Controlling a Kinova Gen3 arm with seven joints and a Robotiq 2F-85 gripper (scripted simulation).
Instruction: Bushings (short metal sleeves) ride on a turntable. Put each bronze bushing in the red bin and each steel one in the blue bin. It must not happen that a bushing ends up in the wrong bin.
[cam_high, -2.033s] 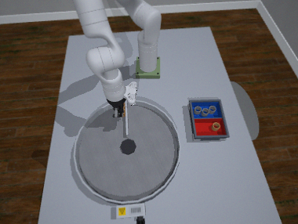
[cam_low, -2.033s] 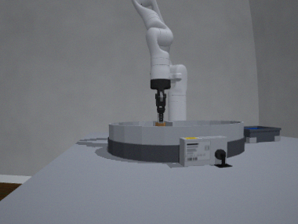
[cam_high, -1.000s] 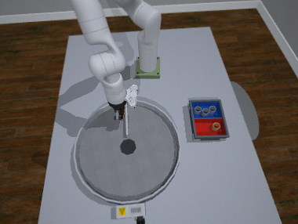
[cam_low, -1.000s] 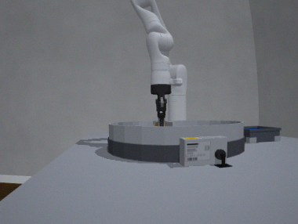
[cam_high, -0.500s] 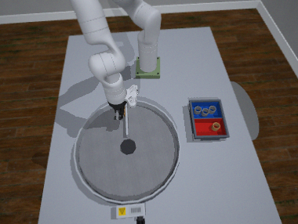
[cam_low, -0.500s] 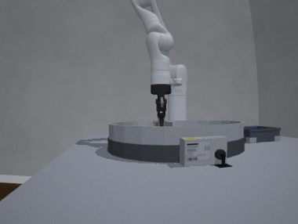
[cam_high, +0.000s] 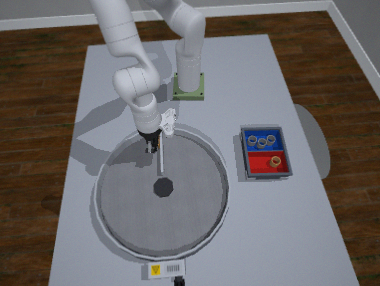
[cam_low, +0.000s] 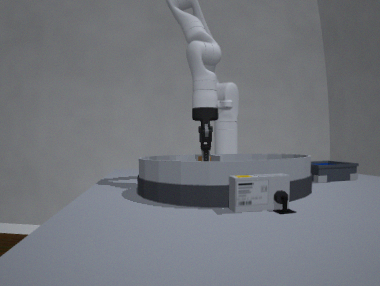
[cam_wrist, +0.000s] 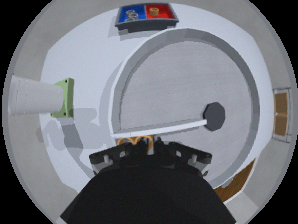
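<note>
Grey table, top view: blue bin holds three steel bushings, red bin one bronze. Exterior view: turntable wall hides the fingertips. Wrist view: gripper clenched beside bronze bushings, near the turntable's rim.

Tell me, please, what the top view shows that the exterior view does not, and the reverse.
Only the top view shows into the two-part bin: three grey steel bushings in the blue compartment and one bronze bushing in the red compartment, plus the black hub at the turntable's centre. Only the exterior view shows the turntable's tall grey side wall and the front of the labelled grey box standing upright in front of it. Both show the black gripper lowered inside the round grey turntable, shut beside small bronze-coloured pieces that neither view shows clearly.
</note>
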